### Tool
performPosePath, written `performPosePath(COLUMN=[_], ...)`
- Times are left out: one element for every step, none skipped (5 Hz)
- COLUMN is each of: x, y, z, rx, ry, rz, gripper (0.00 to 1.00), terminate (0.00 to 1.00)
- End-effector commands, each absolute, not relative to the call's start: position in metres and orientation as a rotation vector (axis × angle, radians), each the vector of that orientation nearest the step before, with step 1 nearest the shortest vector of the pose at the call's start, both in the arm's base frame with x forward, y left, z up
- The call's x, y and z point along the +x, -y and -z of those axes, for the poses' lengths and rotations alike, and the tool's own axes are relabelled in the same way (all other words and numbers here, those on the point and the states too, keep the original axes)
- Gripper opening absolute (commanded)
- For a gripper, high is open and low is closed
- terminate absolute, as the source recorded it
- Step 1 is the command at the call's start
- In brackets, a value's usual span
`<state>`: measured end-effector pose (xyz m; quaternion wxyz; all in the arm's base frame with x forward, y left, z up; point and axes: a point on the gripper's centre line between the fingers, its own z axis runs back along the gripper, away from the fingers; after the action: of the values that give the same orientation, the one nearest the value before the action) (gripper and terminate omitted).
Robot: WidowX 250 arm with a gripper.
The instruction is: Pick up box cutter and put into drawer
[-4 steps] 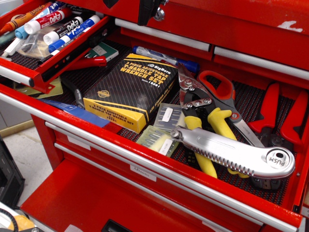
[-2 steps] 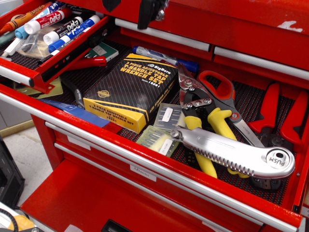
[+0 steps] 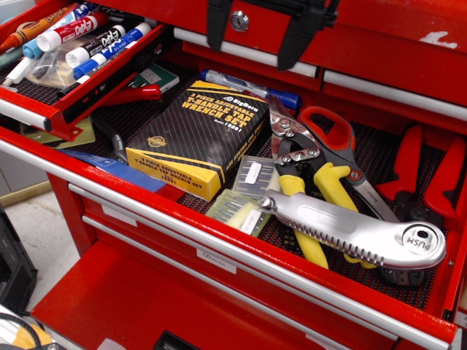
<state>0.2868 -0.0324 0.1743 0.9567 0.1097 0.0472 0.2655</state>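
The light is bright and even, and seems to come from above. The box cutter (image 3: 355,232) shines with white glare along its silver side. The rail (image 3: 219,237) of the big drawer gleams too. Dark shadows sit under the small drawer (image 3: 69,109) at top left. The gripper (image 3: 260,33) at the top edge looks dark and a bit blurry. Most things look sharp.

Box cutter (image 3: 354,231) lies on top of the pile, nothing over it; clear from above. Under & beside it: yellow-handled snips (image 3: 310,193), red-handled scissors (image 3: 339,157), small clear bit cases (image 3: 244,193). Wrench set box (image 3: 201,138) well to its left. Narrow drawer (image 3: 44,113) upper left is crowded w/ markers (image 3: 87,36); little free liner. Gripper (image 3: 255,36) hangs at top, jaws apart.
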Motion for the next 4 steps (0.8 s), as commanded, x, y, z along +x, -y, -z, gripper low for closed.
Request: performPosePath(x=[0.288, 0.286, 0.280, 0.270], y=[0.075, 0.082, 0.100, 0.105], z=[-0.165, -0.145, -0.127, -0.116], rx=[0.034, -0.129, -0.153, -0.159], ry=[-0.132, -0.123, 0.000, 0.066], rz=[-0.953, -1.189, -1.381, -1.430], gripper=[1.00, 1.00, 1.00, 1.00], terminate=[0.00, 0.00, 0.00, 0.00])
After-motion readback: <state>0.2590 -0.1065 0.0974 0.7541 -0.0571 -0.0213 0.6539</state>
